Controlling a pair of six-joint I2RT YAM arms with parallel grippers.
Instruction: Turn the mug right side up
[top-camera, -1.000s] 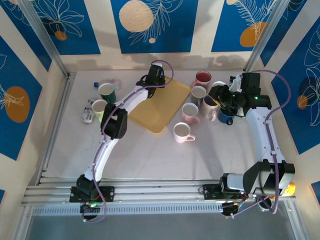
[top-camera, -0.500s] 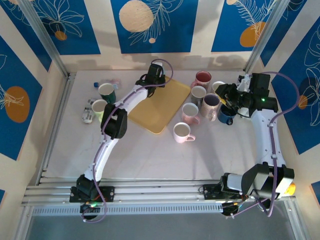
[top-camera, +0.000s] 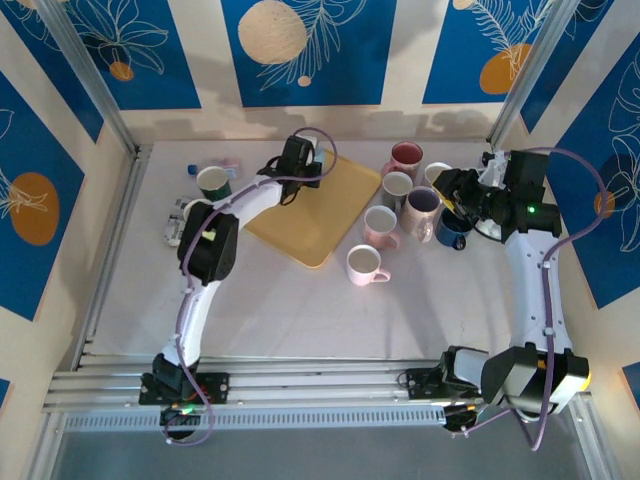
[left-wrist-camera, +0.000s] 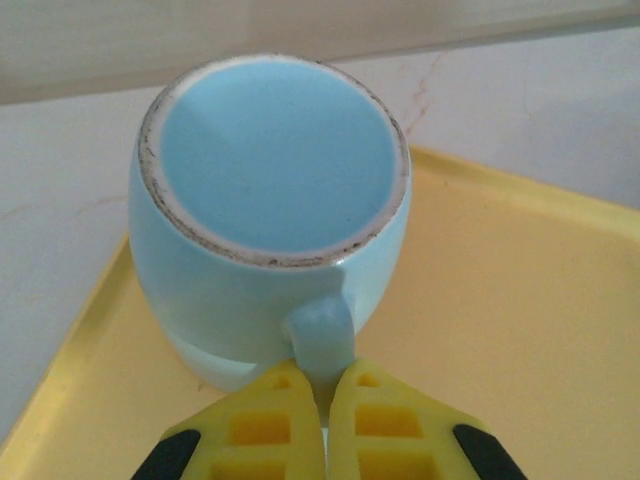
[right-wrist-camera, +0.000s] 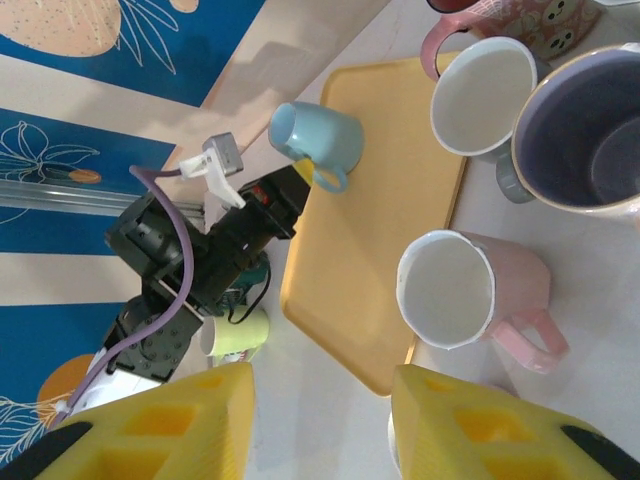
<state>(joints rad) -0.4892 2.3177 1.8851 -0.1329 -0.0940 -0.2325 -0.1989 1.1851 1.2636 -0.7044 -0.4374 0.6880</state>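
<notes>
We see a white table with a yellow tray lying on it at an angle, near the back middle. Right of the tray stands a cluster of upright mugs: a white mug nearest us, a pink mug, a purple-lined mug and a dark red mug at the back. Left of the tray we find a green mug with a pale mug just beside it.

This is looking like a robotics lab test cell rather than a home. A white desk is sitting inside a frame of aluminium posts. Printed blue-and-orange panels are serving as walls. A cabled left arm and right arm are rising from slotted rails along the near edge.
</notes>
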